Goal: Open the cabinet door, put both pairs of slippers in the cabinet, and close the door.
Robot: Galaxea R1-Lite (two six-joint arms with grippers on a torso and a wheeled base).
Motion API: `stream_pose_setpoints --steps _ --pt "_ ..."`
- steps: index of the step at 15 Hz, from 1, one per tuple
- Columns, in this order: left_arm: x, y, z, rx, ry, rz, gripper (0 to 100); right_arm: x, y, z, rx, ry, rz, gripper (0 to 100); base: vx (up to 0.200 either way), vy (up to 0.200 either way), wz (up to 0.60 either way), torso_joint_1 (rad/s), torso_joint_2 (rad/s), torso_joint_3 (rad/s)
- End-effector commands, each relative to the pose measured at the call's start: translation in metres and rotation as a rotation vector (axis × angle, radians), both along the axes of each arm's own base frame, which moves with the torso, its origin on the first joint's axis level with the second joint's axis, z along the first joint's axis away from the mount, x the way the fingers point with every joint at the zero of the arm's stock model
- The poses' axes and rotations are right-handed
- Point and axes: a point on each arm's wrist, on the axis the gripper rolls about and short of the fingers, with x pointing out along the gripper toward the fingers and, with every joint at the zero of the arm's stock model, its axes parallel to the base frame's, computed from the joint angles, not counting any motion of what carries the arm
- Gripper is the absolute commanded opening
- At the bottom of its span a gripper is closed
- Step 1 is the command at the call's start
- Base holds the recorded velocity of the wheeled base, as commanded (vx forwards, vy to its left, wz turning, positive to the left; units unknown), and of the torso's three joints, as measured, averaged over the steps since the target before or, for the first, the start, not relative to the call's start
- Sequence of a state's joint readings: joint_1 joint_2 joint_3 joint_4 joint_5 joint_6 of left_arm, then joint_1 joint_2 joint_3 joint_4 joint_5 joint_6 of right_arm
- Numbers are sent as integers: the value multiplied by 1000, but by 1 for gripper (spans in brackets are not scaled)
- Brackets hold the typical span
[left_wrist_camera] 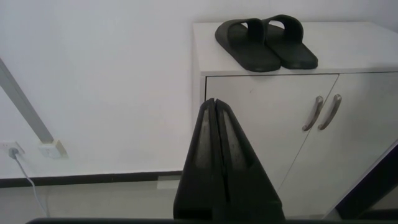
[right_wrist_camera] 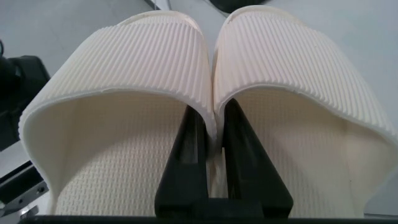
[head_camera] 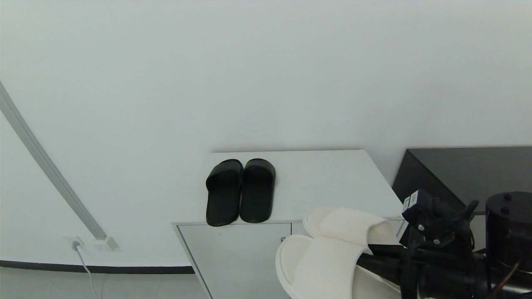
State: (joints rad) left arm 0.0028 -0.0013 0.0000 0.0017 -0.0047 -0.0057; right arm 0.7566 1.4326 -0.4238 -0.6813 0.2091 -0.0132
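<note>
Fingers (head_camera: pixel 380 250) of the right gripper (head_camera: pixel 369 254) pinch the white slippers (head_camera: pixel 328 253) before the closed cabinet (head_camera: pixel 232 249), black slippers (head_camera: pixel 240 192) on top. Left wrist view: the left gripper (left_wrist_camera: pixel 215 102) is pressed together, empty, left of the handles (left_wrist_camera: pixel 323 112). Right wrist view: held by strap edges (right_wrist_camera: pixel 211 106) alone, the pair may slip out.

The right arm (head_camera: pixel 440 249) lies across the lower right of the head view; the right gripper (right_wrist_camera: pixel 214 118) is clamped on the adjoining inner edges of the cream slippers (right_wrist_camera: pixel 124 81). The left gripper (left_wrist_camera: pixel 214 104) has its fingers pressed together, holding nothing
</note>
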Motion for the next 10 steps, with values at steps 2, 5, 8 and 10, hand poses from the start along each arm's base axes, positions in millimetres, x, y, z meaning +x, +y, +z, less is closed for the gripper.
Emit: stream_pose_setpoints --steps 2,5,8,10 --pt "0 0 0 1 1 -3 0 -5 1 1 8 -6 20 0 -100 0 0 -1 1 4" --pt "0 0 0 0 1 -3 0 -6 0 1 8 -1 26 0 -200 0 0 6 2 5" --pt "0 0 0 0 1 -3 0 -7 -1 -1 4 -1 23 0 0 0 0 0 0 0" --pt "0 0 0 0 1 -3 0 -7 -1 -4 -4 11 22 0 0 0 0 0 0 0"
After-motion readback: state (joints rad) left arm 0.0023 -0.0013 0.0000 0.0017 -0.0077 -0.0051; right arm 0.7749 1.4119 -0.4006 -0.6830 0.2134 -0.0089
